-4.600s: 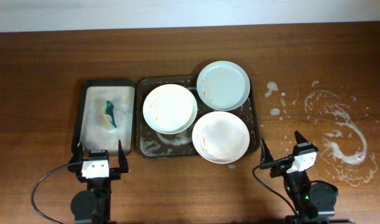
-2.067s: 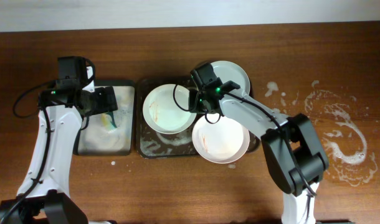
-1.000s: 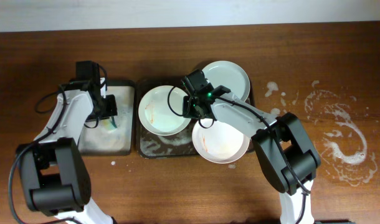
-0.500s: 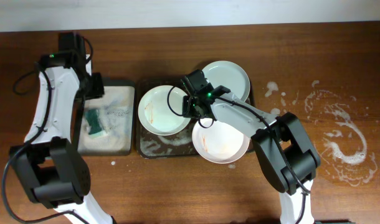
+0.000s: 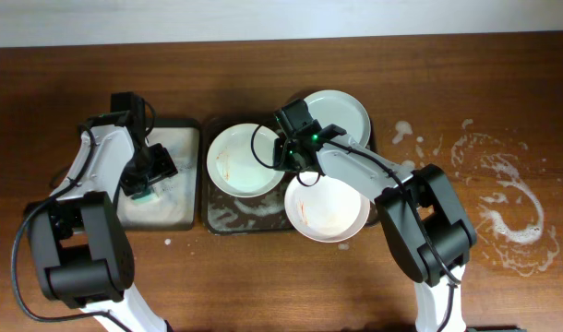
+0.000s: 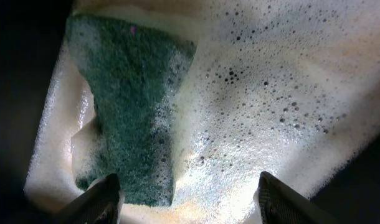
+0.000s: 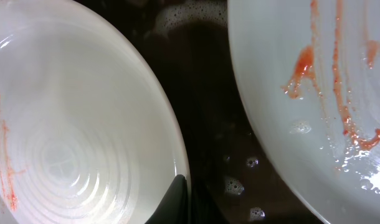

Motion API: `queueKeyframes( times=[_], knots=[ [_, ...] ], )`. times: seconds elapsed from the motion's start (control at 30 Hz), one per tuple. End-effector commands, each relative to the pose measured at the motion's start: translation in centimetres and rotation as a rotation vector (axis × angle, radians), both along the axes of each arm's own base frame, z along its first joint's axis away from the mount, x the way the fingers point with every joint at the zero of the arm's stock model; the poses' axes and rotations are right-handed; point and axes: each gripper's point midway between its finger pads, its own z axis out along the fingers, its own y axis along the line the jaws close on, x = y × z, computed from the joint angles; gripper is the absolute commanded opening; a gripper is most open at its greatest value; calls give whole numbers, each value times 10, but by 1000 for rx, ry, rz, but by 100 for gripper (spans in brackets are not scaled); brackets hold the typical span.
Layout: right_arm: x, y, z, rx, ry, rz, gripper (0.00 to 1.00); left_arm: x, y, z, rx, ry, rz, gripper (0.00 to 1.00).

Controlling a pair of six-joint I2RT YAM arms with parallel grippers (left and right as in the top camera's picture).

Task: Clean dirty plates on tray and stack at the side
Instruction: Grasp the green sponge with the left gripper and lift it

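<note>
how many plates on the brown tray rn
3: a white plate at the left of the tray, a pale blue-green plate at its far right corner, a second white plate at its near right. None looks hidden.

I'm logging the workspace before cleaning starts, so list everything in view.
table: one, brown wood
brown tray: one, sudsy, table centre
left white plate: one, sauce-smeared, on brown tray
front white plate: one, sauce-smeared, tray's near right
blue-green plate: one, tray's far right corner
black tray: one, foamy pale lining, left of brown tray
sponge: one, green, in black tray
suds: white, table's right side
left hand: open, above sponge
right hand: at left white plate's rim
</note>
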Motion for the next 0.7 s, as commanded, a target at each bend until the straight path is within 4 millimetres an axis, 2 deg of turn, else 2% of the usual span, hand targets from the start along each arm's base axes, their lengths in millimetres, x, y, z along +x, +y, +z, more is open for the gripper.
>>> queueKeyframes(
  times=[0.0, 0.03, 0.13, 0.2, 0.23, 0.33, 0.5, 0.53, 0.63, 0.67],
  knots=[
    [-2, 2, -4, -10, 9, 13, 4, -2, 21, 1, 127, 13, 14, 76],
    [-2, 2, -4, -10, 9, 12, 4, -3, 30, 3, 175, 17, 19, 79],
    [-2, 3, -4, -10, 9, 13, 5, 3, 32, 3, 186, -6, 21, 79],
    [-3, 2, -5, -12, 12, 13, 5, 6, 34, -10, 194, 4, 22, 77],
    [-3, 2, -5, -12, 12, 13, 5, 6, 34, -18, 191, 19, 20, 67],
    [-3, 2, -5, -12, 12, 13, 5, 9, 35, -32, 188, 28, 24, 57],
    [-3, 2, -5, -12, 11, 13, 5, 15, 35, -34, 183, 6, 25, 22],
    [-3, 2, -5, -12, 11, 13, 5, 16, 35, -33, 183, 4, 26, 4],
    [-3, 2, -5, -13, 11, 17, 5, 34, 28, -17, 138, -48, 25, 1],
    [-3, 2, -5, -14, 9, 19, 5, 39, 28, 2, 137, -57, 19, 1]
  ],
)
